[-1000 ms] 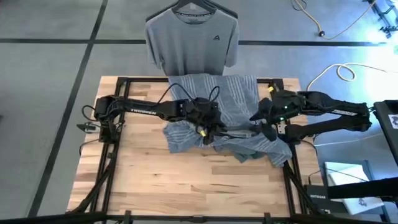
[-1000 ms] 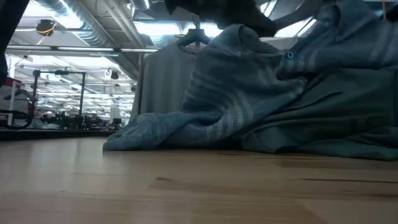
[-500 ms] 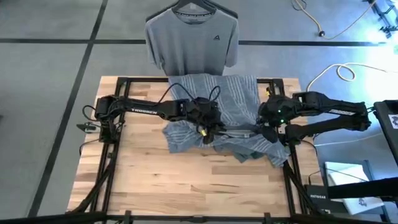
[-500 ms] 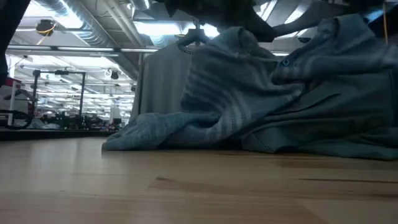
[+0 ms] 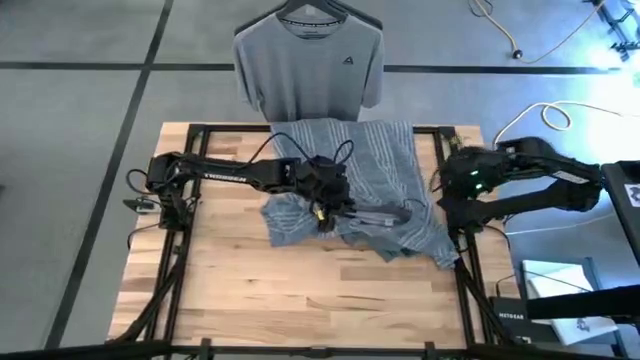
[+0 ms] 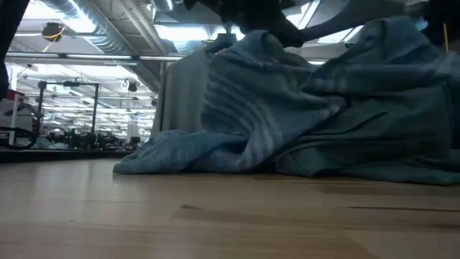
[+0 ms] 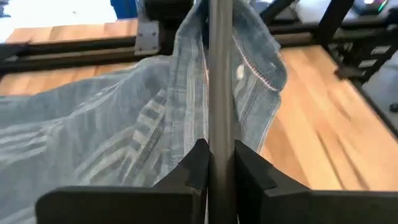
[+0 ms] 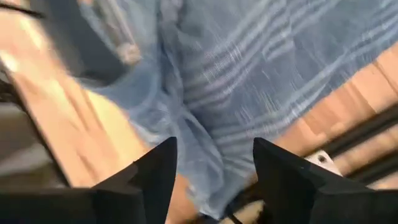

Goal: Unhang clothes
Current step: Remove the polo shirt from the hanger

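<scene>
I see the grey T-shirt (image 5: pixel 308 68) hanging past the table's (image 5: pixel 300 300) far edge. The striped blue-grey shirt (image 5: pixel 385 170) lies crumpled mid-table, draped over the black frame rail (image 5: pixel 240 129). My left gripper (image 7: pixel 219 163) reaches in level, pinching a hanger bar (image 7: pixel 219 74). My right gripper (image 8: pixel 214 165) hovers spread apart above the shirt's right edge.

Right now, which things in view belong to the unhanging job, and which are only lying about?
Job:
striped shirt
hanger rod clamped in left gripper
right gripper, open at table's right edge

Lying about:
grey T-shirt
floor cables
table
</scene>
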Tool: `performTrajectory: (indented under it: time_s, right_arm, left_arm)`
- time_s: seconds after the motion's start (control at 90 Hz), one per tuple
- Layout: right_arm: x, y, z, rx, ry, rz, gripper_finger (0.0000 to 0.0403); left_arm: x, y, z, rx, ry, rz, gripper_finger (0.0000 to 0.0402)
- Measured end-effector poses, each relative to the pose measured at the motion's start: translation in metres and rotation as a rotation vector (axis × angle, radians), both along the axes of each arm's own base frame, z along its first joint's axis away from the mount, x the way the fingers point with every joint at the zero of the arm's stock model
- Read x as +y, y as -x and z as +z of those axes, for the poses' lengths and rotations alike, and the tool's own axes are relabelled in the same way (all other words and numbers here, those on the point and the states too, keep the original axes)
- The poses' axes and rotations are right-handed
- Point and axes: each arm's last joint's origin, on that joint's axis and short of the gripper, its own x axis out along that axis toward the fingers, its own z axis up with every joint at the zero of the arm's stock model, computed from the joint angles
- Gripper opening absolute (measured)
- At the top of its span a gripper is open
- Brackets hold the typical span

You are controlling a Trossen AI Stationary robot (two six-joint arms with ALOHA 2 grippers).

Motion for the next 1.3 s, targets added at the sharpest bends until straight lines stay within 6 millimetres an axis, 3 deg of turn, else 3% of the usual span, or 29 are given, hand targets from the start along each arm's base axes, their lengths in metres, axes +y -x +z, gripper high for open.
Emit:
performTrajectory:
  time_s: [0.167,0.244,0.356,0.478,0.611,0.822,1.144,1.3]
  right_arm:
    - [-0.001,0.01,0.042,-0.26,0.068,-0.022,0.0174]
    - [-0.003,-0.008,0.053,-0.31,0.142,0.034,0.0178]
    - [-0.004,-0.053,0.055,-0.334,0.215,0.158,0.0181]
    - [-0.005,-0.106,0.037,-0.242,0.218,0.3,0.0181]
    - [-0.006,-0.159,0.005,-0.085,0.182,0.353,0.0181]
    - [-0.005,-0.211,-0.033,-0.02,0.091,0.504,0.0182]
    - [-0.004,-0.238,-0.059,0.026,0.093,0.556,0.0178]
    - [-0.005,-0.239,-0.06,0.02,0.118,0.562,0.0133]
  left_arm:
    - [0.004,0.008,0.007,0.02,-0.043,0.011,0.0026]
    - [0.004,0.01,0.005,0.041,-0.058,-0.021,0.0026]
    - [0.003,0.012,0.002,0.074,-0.078,-0.041,0.0026]
    - [0.003,0.012,0.002,0.08,-0.071,-0.023,0.0026]
    - [0.003,0.012,0.001,0.09,-0.051,-0.007,0.0026]
    - [0.005,0.013,-0.002,0.121,0.008,0.014,0.0026]
    - [0.004,0.016,-0.004,0.155,0.023,0.004,0.0026]
    - [0.003,0.015,-0.004,0.151,0.035,0.009,0.0026]
